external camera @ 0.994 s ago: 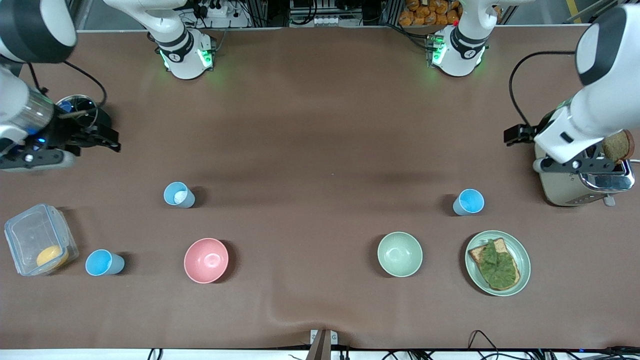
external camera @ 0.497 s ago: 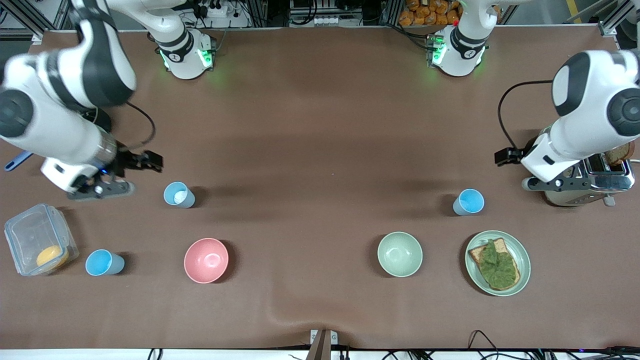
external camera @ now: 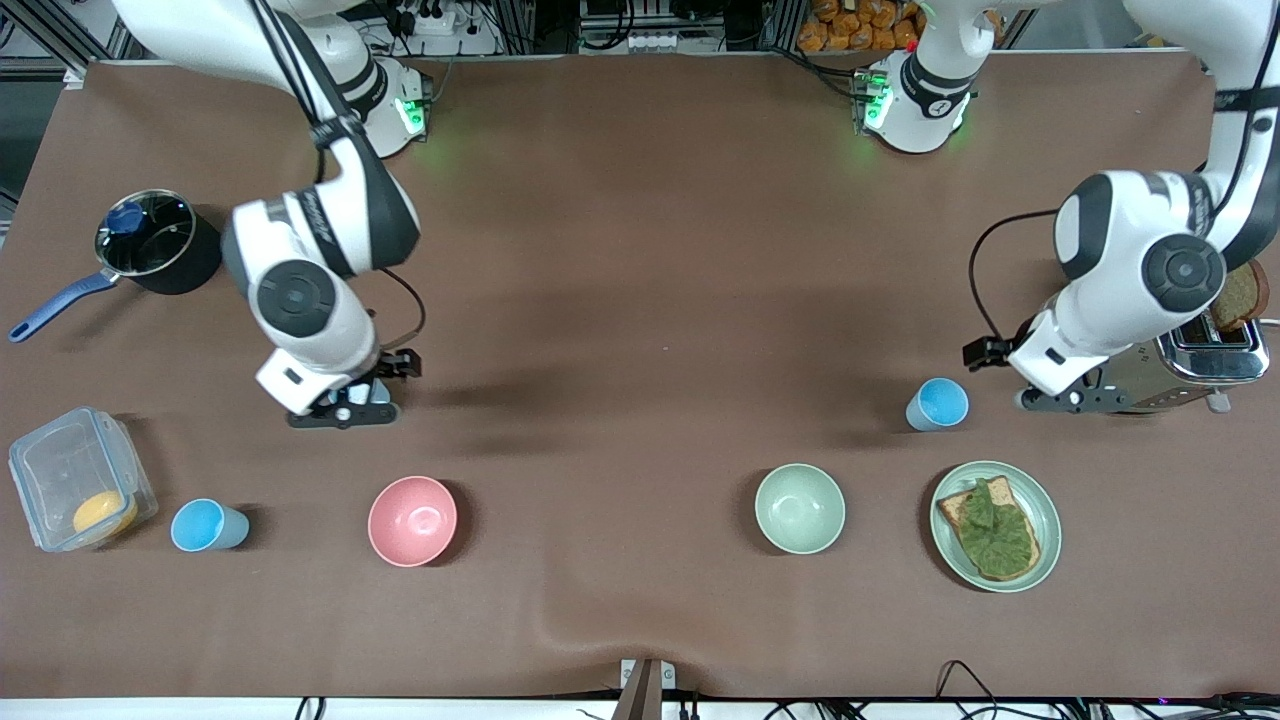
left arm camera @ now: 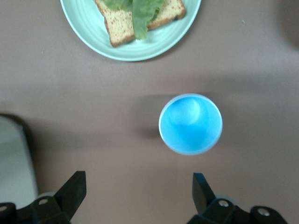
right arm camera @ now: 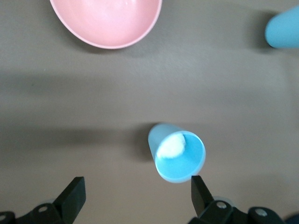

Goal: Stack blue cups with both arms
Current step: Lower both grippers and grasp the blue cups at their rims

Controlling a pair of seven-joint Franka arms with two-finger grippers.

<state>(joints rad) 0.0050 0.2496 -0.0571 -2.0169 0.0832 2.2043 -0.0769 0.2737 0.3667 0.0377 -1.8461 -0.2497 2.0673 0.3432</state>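
Note:
The pale grey-blue cup (right arm camera: 177, 153) with a whitish inside bottom stands upright under my right gripper (right arm camera: 136, 186). That gripper is open and empty, and one fingertip (right arm camera: 196, 185) is close by the cup's rim. In the front view my right gripper (external camera: 340, 408) covers this cup. A sky-blue cup (external camera: 937, 404) stands upright beside my left gripper (external camera: 1062, 400). In the left wrist view this cup (left arm camera: 190, 123) lies just ahead of my open, empty left gripper (left arm camera: 138, 182). Another sky-blue cup (external camera: 208, 526) stands near the front, at the right arm's end.
A pink bowl (external camera: 412, 520) and a pale green bowl (external camera: 799, 508) sit nearer the camera. A plate (external camera: 1046, 520) carries toast with lettuce. A toaster (external camera: 1190, 370) stands by my left gripper. A clear container (external camera: 70, 480) and a black pot (external camera: 158, 240) are at the right arm's end.
My right gripper has swung from the pot end to over the pale grey-blue cup. My left gripper has come off the toaster toward the sky-blue cup.

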